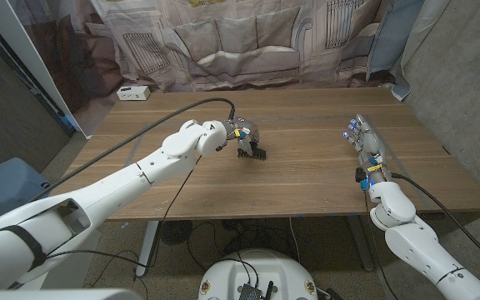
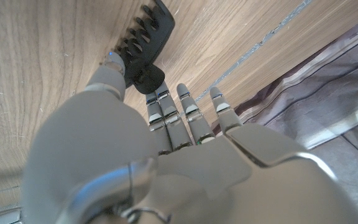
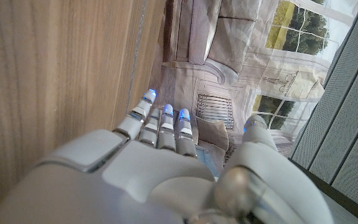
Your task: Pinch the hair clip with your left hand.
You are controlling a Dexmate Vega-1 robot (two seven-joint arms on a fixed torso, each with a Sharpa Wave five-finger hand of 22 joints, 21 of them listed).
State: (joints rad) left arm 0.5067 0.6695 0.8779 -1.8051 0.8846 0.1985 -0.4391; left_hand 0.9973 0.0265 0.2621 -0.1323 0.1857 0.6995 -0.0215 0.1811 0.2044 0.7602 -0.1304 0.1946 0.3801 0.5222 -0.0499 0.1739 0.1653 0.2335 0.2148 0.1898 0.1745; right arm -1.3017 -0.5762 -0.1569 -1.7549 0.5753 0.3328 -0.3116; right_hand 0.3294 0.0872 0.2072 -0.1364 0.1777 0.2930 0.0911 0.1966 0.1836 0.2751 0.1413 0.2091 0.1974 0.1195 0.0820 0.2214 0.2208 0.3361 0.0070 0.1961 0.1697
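Head view: left hand (image 1: 242, 133) sits over the black hair clip (image 1: 254, 152) mid-table (image 1: 307, 179); right hand (image 1: 365, 143) waits open at right, holding nothing. Left wrist view: thumb touches the clip's hinge end; whether it is pinched cannot be told. A good pinch needs a finger opposing the thumb. Right wrist view: fingers straight, apart.

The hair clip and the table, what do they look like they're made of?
Hair clip: probably moulded plastic, matte black, with uniform comb teeth and no metallic glint. Table: wood or wood-look veneer, brown with long grain streaks and a low sheen; which one can't be told.
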